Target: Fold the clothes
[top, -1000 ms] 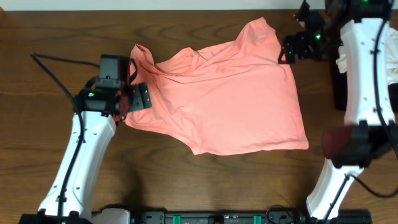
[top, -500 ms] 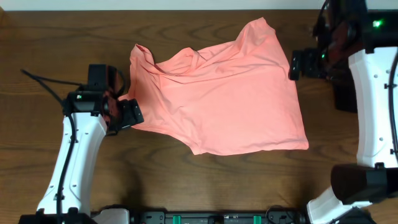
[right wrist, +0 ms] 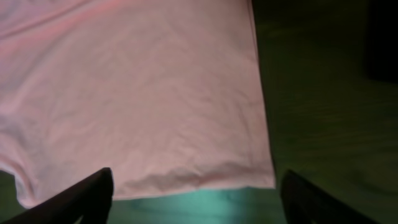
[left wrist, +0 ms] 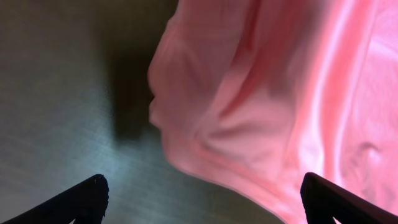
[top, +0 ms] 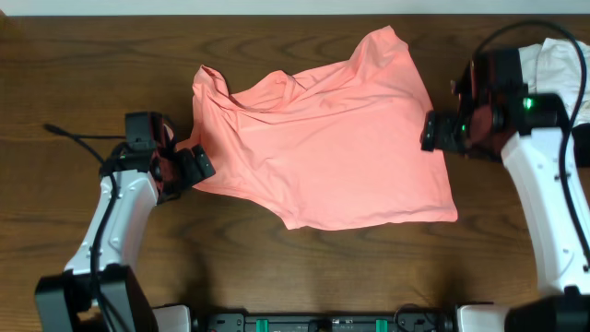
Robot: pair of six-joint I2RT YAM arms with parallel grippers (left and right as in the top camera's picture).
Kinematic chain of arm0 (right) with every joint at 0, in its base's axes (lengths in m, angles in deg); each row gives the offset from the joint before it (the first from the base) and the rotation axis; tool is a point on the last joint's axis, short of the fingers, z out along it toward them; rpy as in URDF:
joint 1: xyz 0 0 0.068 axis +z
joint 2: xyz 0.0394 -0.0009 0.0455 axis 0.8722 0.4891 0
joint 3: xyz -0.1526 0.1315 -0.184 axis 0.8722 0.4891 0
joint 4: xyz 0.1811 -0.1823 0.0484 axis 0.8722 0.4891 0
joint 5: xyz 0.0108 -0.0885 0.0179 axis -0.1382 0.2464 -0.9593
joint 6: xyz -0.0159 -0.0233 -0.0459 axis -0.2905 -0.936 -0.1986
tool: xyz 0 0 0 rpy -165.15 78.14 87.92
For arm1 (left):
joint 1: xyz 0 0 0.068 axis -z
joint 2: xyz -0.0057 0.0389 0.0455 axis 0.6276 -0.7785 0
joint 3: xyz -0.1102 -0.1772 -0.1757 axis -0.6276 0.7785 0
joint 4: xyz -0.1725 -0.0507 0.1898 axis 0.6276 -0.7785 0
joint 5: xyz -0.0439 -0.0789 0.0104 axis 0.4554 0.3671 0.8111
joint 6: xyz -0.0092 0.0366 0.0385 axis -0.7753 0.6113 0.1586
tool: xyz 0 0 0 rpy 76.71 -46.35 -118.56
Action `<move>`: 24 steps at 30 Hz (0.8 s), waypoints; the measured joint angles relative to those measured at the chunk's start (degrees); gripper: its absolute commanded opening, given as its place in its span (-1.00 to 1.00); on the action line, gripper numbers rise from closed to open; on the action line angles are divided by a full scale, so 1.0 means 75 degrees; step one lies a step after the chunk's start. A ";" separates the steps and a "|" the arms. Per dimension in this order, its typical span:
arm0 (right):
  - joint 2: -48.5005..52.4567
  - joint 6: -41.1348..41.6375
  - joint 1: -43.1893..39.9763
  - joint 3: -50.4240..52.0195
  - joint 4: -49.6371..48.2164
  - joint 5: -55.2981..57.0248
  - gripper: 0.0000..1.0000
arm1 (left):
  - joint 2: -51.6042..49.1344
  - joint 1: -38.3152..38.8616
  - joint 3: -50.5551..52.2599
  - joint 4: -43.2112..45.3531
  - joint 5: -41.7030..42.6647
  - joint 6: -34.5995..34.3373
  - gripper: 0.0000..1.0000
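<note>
Salmon-pink thin fabric shirt [top: 323,138] spread rumpled on dark wooden desk [top: 83,55]. My left gripper [top: 194,166] at shirt's left edge, wide open, empty. Right gripper [top: 431,132] at shirt's right edge, open, empty. Staged for edge grabs, I judge.

No lettering, label, brand or number could be read in any view. The shirt [top: 332,148] showed only plain salmon-pink cloth on its upturned face, with no legible print or tag, and the arms carried no markings clear enough to make out.
</note>
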 measured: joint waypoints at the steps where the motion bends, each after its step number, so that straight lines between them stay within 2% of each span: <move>1: -0.0157 0.0020 -0.0064 0.0393 -0.0300 -0.0090 0.54 | -0.0108 0.0000 0.0000 0.0102 0.0023 0.0006 0.98; 4: -0.0490 0.0061 -0.0265 0.1445 -0.1064 -0.0338 0.43 | -0.0487 0.0000 0.0003 0.0463 0.0178 0.0061 0.92; 9: -0.0842 0.0061 -0.0434 0.2425 -0.1542 -0.0513 0.20 | -0.0970 0.0000 0.0003 0.0796 0.0411 0.0160 0.74; 12: -0.0944 -0.0006 -0.0493 0.2600 -0.1568 -0.0542 0.10 | -0.1049 0.0000 0.0003 0.0857 0.0446 0.0195 0.54; 17: -0.0976 -0.0026 -0.0530 0.2940 -0.1714 -0.0344 0.10 | -0.1052 0.0000 0.0003 0.0863 0.0449 0.0236 0.09; 24: -0.0976 0.0105 -0.0807 0.3634 -0.1856 -0.0216 0.13 | -0.1052 0.0000 0.0003 0.0842 0.0455 0.0259 -0.28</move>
